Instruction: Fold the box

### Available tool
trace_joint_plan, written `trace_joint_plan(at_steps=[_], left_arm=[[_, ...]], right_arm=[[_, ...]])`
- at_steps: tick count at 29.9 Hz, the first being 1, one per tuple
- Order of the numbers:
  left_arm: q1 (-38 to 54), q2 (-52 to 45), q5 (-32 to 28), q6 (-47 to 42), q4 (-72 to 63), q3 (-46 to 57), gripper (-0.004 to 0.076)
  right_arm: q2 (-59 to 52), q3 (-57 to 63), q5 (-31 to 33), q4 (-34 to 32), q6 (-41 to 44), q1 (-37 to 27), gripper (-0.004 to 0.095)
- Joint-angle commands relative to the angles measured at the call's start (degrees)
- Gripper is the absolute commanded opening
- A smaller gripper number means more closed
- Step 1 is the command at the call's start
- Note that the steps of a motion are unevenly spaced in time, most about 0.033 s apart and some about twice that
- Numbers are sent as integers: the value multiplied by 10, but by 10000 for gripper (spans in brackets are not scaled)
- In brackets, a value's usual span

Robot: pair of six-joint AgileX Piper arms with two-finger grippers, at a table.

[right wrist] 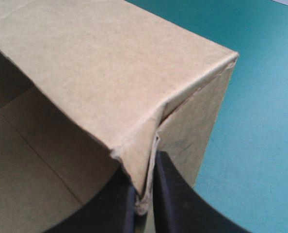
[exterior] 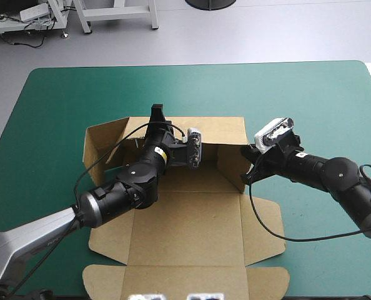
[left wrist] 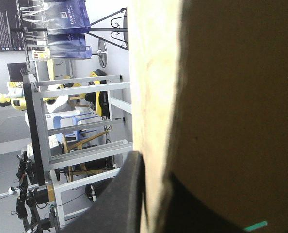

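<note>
The brown box (exterior: 185, 219) lies in the middle of the table, its base and front flaps flat. Its back wall (exterior: 220, 131) and a right side wall (exterior: 230, 167) stand raised. My left gripper (exterior: 156, 117) reaches over the base to the back wall's left part. In the left wrist view it (left wrist: 149, 204) is shut on the board (left wrist: 221, 97), one black finger (left wrist: 127, 194) on each face. My right gripper (exterior: 247, 164) pinches the right wall's corner. In the right wrist view it (right wrist: 145, 196) is shut on that folded corner (right wrist: 100, 63).
A left side flap (exterior: 104, 140) leans outward beyond the left arm. The teal-green cover (exterior: 60, 100) shows to the left, right and back of the box, widest at the far left and far right (exterior: 323, 106).
</note>
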Motion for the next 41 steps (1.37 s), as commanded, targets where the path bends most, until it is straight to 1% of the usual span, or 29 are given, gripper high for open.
trace_joint_plan(at_steps=[1, 11, 14, 15, 17, 22, 24, 29, 32, 36, 41], left_arm=[[-4, -18, -29, -5, 16, -17, 8], [-4, -18, -33, -4, 18, -17, 8], [-4, -25, -33, -12, 14, -17, 9], [-4, -27, -33, -12, 5, -17, 21], [-5, -36, -30, -4, -11, -17, 73], [-5, -60, -27, -2, -27, -17, 291], [-6, -65, -25, -2, -31, -17, 329], [-22, -72, -22, -2, -53, -17, 334], [-51, -72, -10, -2, -54, -17, 334], [-102, -75, 23, -2, -55, -17, 334], [-132, -100, 53, -4, -96, -17, 334]], right_arm=[[-11, -15, 38, 23, -15, 4, -23], [-11, -15, 37, 23, -14, 4, -23], [-11, -15, 36, 13, -6, 4, -23], [-11, -15, 35, 7, -2, 4, -23], [-11, -15, 27, -2, 11, 4, -23], [-11, -15, 18, -2, 12, 4, -23], [-11, -15, 18, -2, 12, 4, -23], [-11, -15, 17, -2, 15, 4, -23], [-11, -15, 13, -2, 15, 4, -23], [-11, -15, 1, -2, 18, 4, -23], [-11, -15, -9, -2, 23, 4, -23]])
